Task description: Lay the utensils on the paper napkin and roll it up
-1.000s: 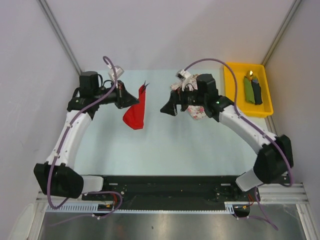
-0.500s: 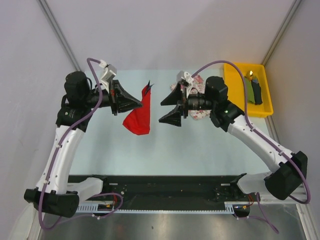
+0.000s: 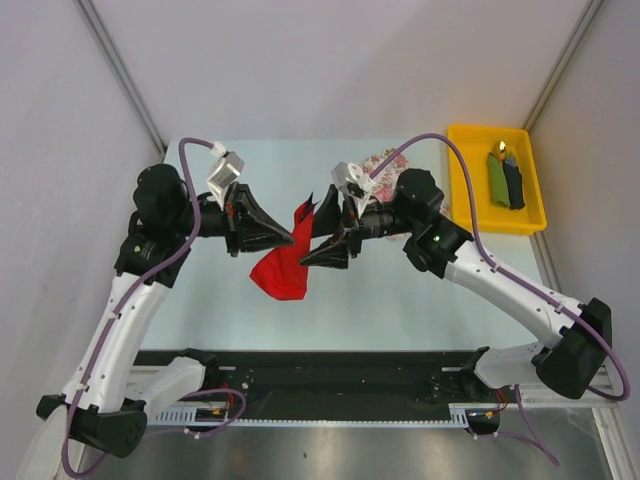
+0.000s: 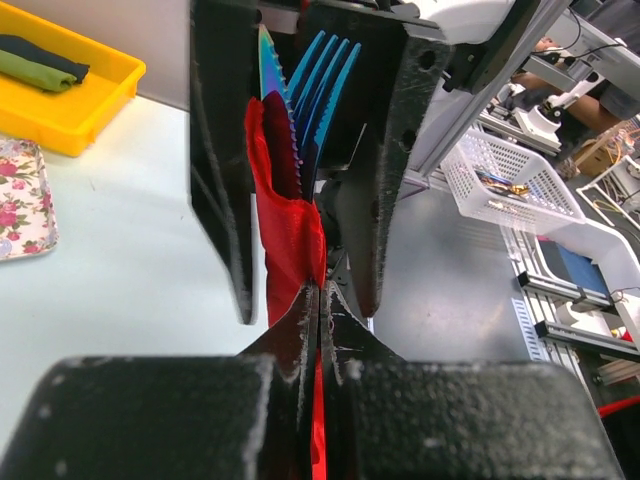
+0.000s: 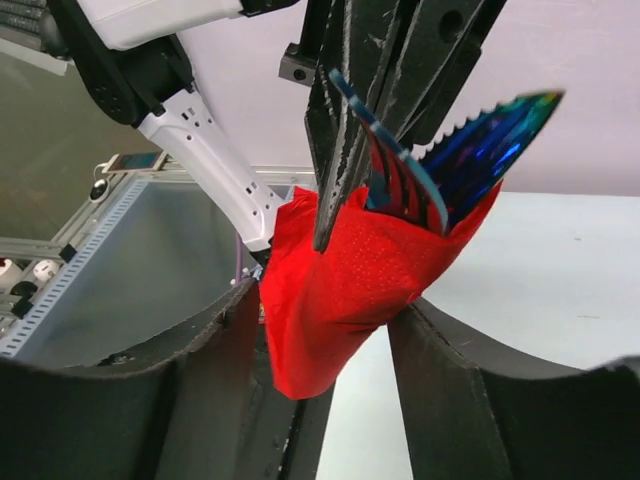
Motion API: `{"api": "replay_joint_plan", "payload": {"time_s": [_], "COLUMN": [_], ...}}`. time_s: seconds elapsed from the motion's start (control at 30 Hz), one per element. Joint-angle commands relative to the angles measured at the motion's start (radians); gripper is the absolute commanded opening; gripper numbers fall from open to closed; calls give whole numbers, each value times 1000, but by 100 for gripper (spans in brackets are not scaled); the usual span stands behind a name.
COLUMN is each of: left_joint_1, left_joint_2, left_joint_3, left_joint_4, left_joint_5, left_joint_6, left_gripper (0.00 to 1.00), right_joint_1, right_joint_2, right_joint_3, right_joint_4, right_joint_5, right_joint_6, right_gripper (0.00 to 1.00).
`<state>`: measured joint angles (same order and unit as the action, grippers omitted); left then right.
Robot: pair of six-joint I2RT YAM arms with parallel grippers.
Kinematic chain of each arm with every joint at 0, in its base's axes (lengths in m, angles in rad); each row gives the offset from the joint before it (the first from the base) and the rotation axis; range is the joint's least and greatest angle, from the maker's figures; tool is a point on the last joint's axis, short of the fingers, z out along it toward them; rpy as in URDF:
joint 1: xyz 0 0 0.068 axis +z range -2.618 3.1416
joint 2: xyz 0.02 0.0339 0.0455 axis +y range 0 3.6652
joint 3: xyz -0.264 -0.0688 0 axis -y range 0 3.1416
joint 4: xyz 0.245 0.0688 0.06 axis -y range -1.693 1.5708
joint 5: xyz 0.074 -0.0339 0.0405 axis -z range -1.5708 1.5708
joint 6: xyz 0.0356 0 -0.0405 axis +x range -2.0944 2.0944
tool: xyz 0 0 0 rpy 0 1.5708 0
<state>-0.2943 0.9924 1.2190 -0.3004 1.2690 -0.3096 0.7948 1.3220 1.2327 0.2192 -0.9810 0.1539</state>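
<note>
The red paper napkin [image 3: 284, 268] hangs folded as a bundle above the table. The blue utensils [image 3: 311, 206] stick out of its top. My left gripper [image 3: 293, 238] is shut on the bundle's upper part. In the left wrist view, its jaws [image 4: 320, 296] pinch the red napkin [image 4: 288, 225] below a blue fork and a serrated knife [image 4: 322, 72]. My right gripper [image 3: 318, 233] is open, one finger on each side of the bundle. In the right wrist view, the napkin [image 5: 350, 290] and utensils [image 5: 478, 150] hang between its spread fingers [image 5: 205, 400].
A yellow tray [image 3: 470, 138] at the far right holds a green roll [image 3: 497, 178] and a dark roll [image 3: 515, 186]. A floral tray [image 3: 381, 160] lies behind the right arm. Grey walls stand at the left, the back and the right.
My left gripper has carried the napkin bundle higher, rightward and nearer. My right gripper has swung left from the floral tray, and its open fingers now stand either side of the bundle.
</note>
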Motion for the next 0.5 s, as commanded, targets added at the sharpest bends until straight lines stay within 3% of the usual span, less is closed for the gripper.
{"api": "replay_joint_plan", "payload": {"time_s": [0.0,0.07,0.4,0.47], "left_joint_1": [-9,-12,-39,-43], "left_joint_2": [-28,-31,-31,-32], "left_joint_3": [7,7,1,2], "left_joint_4": [84,87,78,69], "left_joint_5": [26,18,-6,-19], "left_joint_6": [-56,-62,-54,-48], "left_gripper": [0,0,0,0], "right_joint_1": [14,18,37,35], "right_joint_2": [-21,-21,-4,-4], "right_joint_3": [-15,-16,10,14], "right_joint_4": [80,82,63,59], "right_joint_5": [-18,-15,11,19], "right_joint_6": [33,35,42,42], "right_gripper": [53,45,40,31]}}
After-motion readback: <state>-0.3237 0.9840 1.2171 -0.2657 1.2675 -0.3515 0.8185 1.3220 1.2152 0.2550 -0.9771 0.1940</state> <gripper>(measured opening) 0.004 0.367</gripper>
